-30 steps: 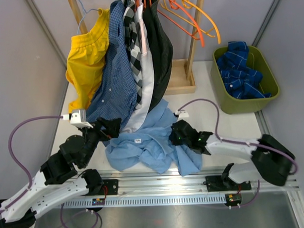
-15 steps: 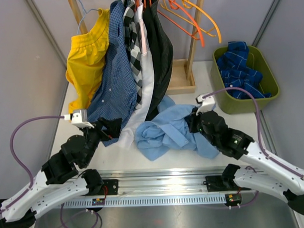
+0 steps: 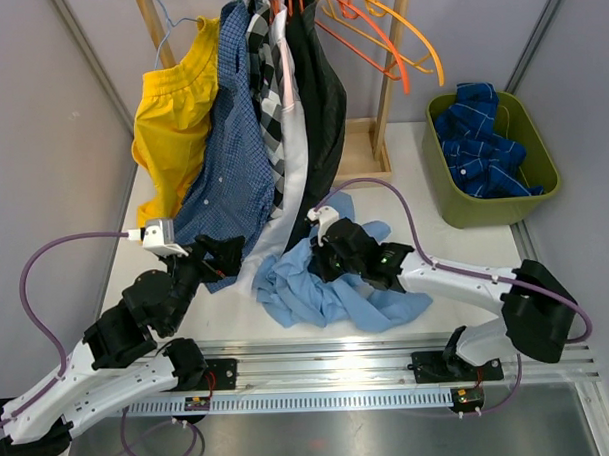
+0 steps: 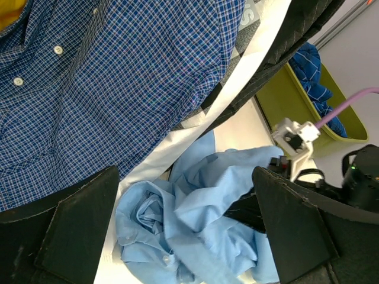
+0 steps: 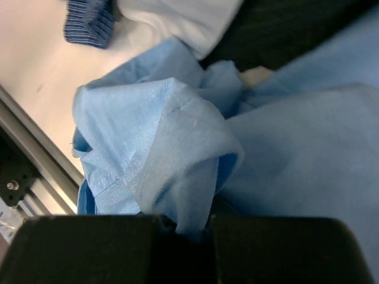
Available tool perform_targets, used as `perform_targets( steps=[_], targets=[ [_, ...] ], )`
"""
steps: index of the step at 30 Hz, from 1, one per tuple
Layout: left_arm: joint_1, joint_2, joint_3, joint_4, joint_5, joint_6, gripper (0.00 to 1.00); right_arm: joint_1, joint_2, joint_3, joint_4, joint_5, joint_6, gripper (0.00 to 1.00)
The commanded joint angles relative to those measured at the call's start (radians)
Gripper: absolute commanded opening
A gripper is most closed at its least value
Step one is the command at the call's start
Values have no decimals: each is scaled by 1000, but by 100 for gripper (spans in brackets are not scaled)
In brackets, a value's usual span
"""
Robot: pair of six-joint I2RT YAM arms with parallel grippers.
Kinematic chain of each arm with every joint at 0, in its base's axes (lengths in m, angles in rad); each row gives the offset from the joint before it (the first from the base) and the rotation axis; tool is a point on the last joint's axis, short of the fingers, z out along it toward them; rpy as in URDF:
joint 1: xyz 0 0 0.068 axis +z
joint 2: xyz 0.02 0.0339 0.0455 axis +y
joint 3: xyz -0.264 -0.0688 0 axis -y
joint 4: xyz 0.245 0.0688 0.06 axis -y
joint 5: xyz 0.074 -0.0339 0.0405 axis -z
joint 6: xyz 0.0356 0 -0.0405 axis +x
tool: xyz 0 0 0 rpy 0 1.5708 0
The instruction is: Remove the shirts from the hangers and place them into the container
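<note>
Two robot arms reach from the near edge of a table (image 3: pixel 440 238) toward a row of hanging clothes. On our left, the left gripper (image 3: pixel 223 253) has its jaws spread wide and holds nothing; it hovers just beside the hem of a dark blue check shirt (image 3: pixel 232 160). On our right, the right gripper (image 3: pixel 330 255) is pinched tight on a fold of a light blue shirt (image 3: pixel 317 293). That shirt is off its hanger and lies crumpled on the table between the two arms.

Beyond it, five garments hang on a wooden rack (image 3: pixel 357 156): a pair of yellow shorts (image 3: pixel 171 123), the dark blue check one, a black-and-white check shirt (image 3: pixel 270 99), a white shirt (image 3: pixel 294 168) and a black shirt (image 3: pixel 322 107). Several bare orange hangers (image 3: pixel 388 40) swing at the top right of the rack. At the far right stands the olive-green container (image 3: pixel 454 215), well apart from the gripped shirt, with a blue striped shirt (image 3: pixel 482 142) inside.

We judge that the step in hand is handling the light blue shirt on the table. The next move calls for opening the right gripper to let go of the fold.

We can read no brand, label or writing anywhere.
</note>
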Motion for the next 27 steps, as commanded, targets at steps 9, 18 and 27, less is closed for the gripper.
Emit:
perform_targets(
  steps=[9,18,27],
  targets=[
    [0,-36,-11,13,-29,-19,99,127,335,251,39,-48,-18,100],
    [0,-77,-17,-14,-49,-23,99,233,568,364,-258,345,19,99],
    [0,-82,-14,-16,-52,-17,99,238,668,345,-345,429,123,83]
  ],
)
